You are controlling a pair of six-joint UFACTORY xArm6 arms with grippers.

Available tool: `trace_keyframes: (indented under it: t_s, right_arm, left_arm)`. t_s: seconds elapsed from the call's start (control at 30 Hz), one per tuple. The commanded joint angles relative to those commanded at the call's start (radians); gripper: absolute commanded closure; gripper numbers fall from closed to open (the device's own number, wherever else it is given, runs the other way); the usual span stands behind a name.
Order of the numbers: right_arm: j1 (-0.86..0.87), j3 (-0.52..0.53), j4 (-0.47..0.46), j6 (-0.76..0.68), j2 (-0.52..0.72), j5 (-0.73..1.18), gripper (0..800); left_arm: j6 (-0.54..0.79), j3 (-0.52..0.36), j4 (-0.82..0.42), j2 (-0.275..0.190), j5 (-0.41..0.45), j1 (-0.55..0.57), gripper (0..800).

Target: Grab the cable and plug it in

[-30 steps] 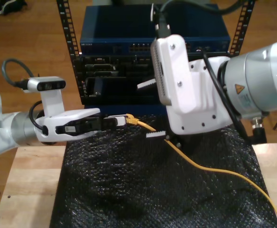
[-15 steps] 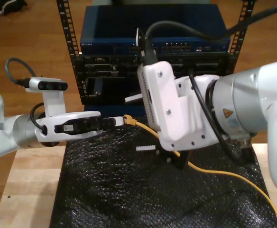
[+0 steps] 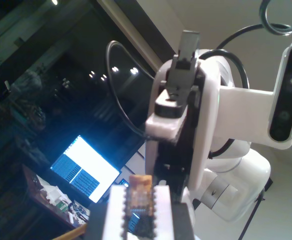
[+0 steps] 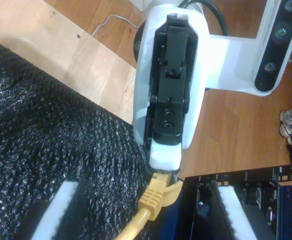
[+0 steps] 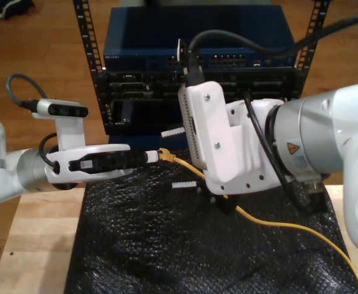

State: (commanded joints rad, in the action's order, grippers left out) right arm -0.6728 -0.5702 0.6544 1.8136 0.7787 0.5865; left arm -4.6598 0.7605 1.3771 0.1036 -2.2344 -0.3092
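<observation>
My first claw (image 5: 153, 156) is clenched on the cable (image 5: 258, 221) at its plug end, just in front of the rack (image 5: 142, 92). My second claw (image 5: 179, 158) is closing, pads either side of it. Cable likely light and limp, plug brittle; grip just behind the plug.

Support surface: light wooden table (image 5: 35, 245). A black textured mat (image 5: 167, 245) covers its middle. The yellow cable (image 5: 289, 225) trails across the mat.
</observation>
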Motion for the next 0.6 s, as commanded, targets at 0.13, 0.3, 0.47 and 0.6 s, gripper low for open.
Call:
trace_keyframes:
  t_s: [0.13,0.3,0.47,0.6]
  right_arm:
    - [0.0,0.0,0.002,-0.002,-0.002,-0.017,292]
    - [0.0,0.003,0.002,-0.003,-0.002,-0.026,345]
    - [0.0,0.003,0.002,-0.003,-0.002,-0.026,366]
    - [0.0,0.002,0.002,-0.003,-0.002,-0.028,402]
  left_arm:
    - [0.0,0.0,0.0,0.0,-0.003,0.0,797]
    - [0.0,-0.002,0.0,0.0,-0.008,0.002,797]
    - [0.0,0.0,0.0,0.003,-0.026,0.002,797]
    - [0.0,-0.002,0.0,0.003,-0.034,0.002,797]
